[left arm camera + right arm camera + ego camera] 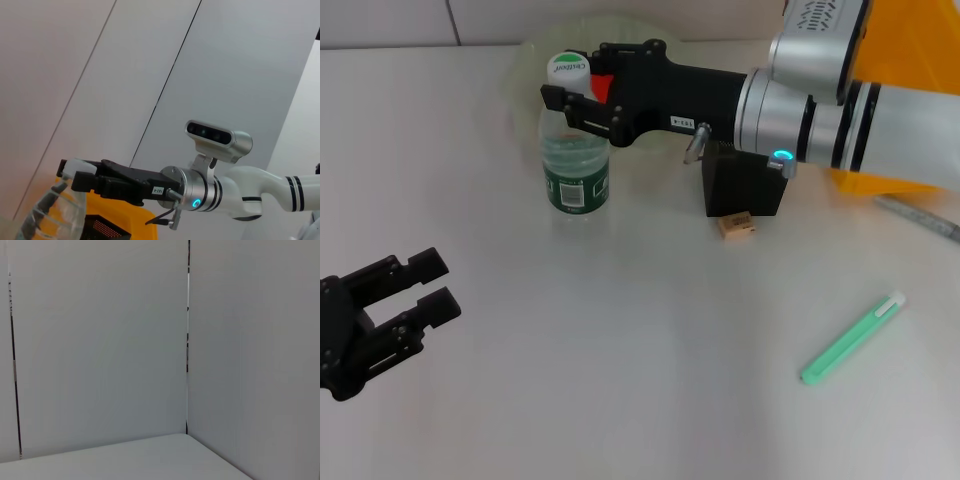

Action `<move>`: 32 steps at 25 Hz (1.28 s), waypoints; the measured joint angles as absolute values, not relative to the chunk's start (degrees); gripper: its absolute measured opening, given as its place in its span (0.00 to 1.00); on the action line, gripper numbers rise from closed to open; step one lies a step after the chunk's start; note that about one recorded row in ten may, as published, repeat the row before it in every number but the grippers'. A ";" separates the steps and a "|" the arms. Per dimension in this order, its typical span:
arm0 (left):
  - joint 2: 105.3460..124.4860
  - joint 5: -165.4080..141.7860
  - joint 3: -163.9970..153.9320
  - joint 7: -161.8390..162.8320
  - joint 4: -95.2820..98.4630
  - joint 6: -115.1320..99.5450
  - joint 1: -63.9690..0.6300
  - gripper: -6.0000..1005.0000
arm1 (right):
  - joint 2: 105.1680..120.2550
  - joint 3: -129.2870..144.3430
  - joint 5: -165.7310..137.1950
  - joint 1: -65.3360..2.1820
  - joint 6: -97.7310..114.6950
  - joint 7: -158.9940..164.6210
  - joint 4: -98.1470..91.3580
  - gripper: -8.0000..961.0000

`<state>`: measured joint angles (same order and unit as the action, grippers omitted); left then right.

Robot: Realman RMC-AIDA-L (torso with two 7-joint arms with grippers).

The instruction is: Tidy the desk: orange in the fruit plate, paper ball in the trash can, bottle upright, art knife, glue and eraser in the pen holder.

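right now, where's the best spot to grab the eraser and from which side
Probably from straight above, fingers closing across its two long side faces. The eraser is a small low block lying flat on the desk, so only a top-down pinch fits. It sits right in front of the pen holder, so keep the fingers off that back side.

The right arm [800, 110] crosses the head view and covers part of the fruit plate [535, 55], the upper part of the pen holder [745, 190] and much of the trash can [910, 50], itself cut by the picture's top and right edges. Only a red sliver of the orange [601, 85] shows behind the right gripper [582, 108]. The left gripper [395, 310] is cropped at the left edge. Print on the eraser [736, 225] is too small to read.
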<state>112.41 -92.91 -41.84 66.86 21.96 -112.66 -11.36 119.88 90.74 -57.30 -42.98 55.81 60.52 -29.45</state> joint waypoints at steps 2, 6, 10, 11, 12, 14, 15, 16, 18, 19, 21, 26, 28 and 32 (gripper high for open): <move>112.41 -92.93 -41.84 66.87 21.93 -112.64 -11.48 0.54 | 119.88 90.82 -57.30 -43.24 55.62 60.76 -29.16 0.46; 112.42 -92.96 -41.84 66.88 22.05 -112.65 -11.54 0.54 | 119.88 91.72 -57.28 -43.64 54.91 61.48 -28.87 0.46; 112.41 -92.97 -41.84 66.89 22.06 -112.65 -11.54 0.54 | 119.88 92.12 -57.28 -43.60 54.70 61.75 -28.99 0.55; 112.41 -92.99 -41.84 66.88 22.05 -112.61 -11.52 0.54 | 119.88 92.13 -57.28 -43.52 54.72 61.86 -29.07 0.57; 112.40 -92.99 -41.84 66.89 22.02 -112.61 -11.52 0.54 | 119.88 92.13 -57.28 -43.42 54.79 61.96 -29.17 0.59; 112.37 -92.99 -41.84 66.89 21.99 -112.59 -11.51 0.54 | 119.87 92.06 -57.28 -43.25 55.00 62.12 -29.38 0.62; 112.36 -92.99 -41.83 66.89 21.98 -112.58 -11.51 0.54 | 119.88 91.98 -57.28 -43.19 55.17 62.14 -29.47 0.63; 112.36 -93.00 -41.84 66.89 21.98 -112.58 -11.51 0.54 | 119.87 91.86 -57.28 -43.03 55.47 62.18 -29.58 0.65; 112.36 -93.03 -41.84 66.89 21.98 -112.59 -11.51 0.54 | 119.88 91.42 -57.28 -42.51 56.45 62.51 -30.01 0.66; 112.37 -93.06 -41.83 66.89 21.99 -112.63 -11.51 0.54 | 119.87 90.94 -57.27 -42.12 57.11 62.75 -30.39 0.66; 112.38 -93.08 -41.83 66.88 22.04 -112.74 -11.51 0.54 | 119.72 89.12 -57.26 -40.67 59.42 63.30 -31.75 0.66; 112.42 -93.23 -41.83 66.88 22.20 -112.99 -11.54 0.54 | 118.82 81.25 -58.04 -35.62 69.89 67.27 -35.45 0.66; 112.47 -94.09 -41.85 66.89 22.24 -113.05 -12.32 0.54 | 117.96 77.91 -59.85 -33.60 74.11 70.22 -36.64 0.66; 112.64 -98.31 -41.96 68.42 22.24 -113.27 -15.21 0.54 | 115.30 70.97 -66.60 -29.80 83.82 75.31 -37.86 0.66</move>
